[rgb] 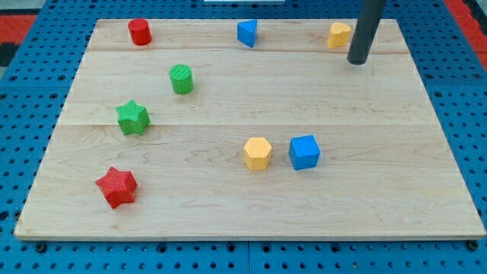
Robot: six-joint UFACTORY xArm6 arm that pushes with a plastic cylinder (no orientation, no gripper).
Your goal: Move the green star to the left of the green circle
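Note:
The green star (pixel 132 117) lies on the wooden board at the view's left, below and to the left of the green circle (pixel 181 79). The two are apart by about one block's width. My tip (pixel 357 60) is at the view's top right, far from both green blocks, just to the right of and below a yellow block (pixel 339 34). The tip touches no block.
A red cylinder (pixel 139 31) and a blue triangle (pixel 247 33) sit along the top edge. A red star (pixel 116 186) lies at the bottom left. A yellow hexagon (pixel 258 153) and a blue cube (pixel 304 151) sit side by side near the middle.

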